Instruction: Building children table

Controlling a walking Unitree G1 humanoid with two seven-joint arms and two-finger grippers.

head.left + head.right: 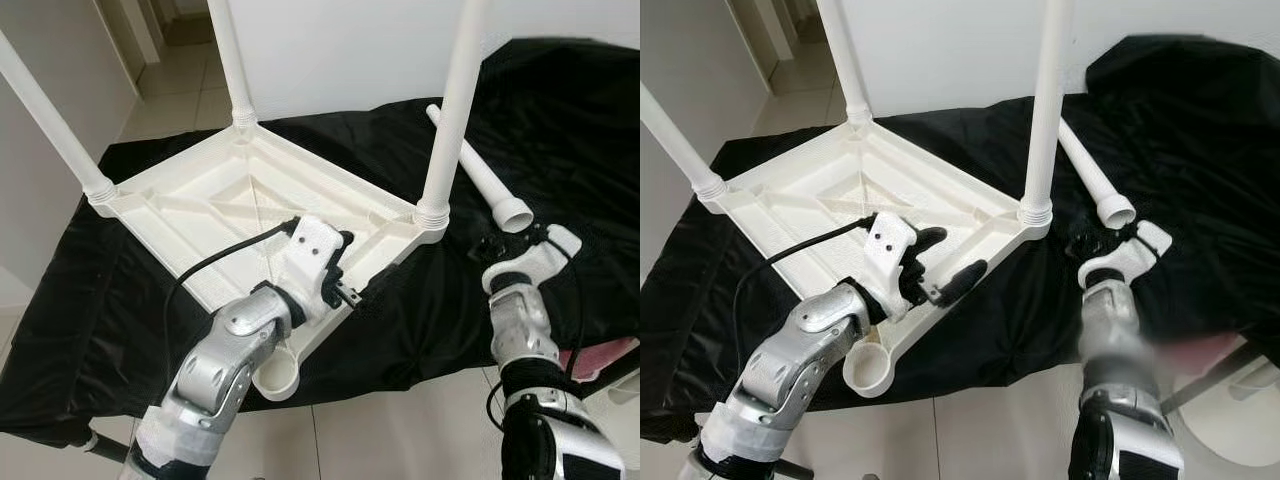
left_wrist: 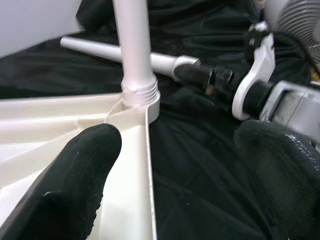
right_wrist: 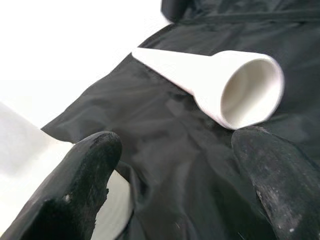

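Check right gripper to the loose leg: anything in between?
Nothing visible. The right gripper, fingers open, faces the loose leg's open end across bare black cloth. The leg lies apart from the upturned tabletop; the left gripper straddles the tabletop's rim.

White wall [image 1: 340, 50] behind. Pale tiled floor [image 1: 180, 90], doorway passage at upper left. Black cloth [image 1: 90, 300] covers the low work surface. Light is bright and even.
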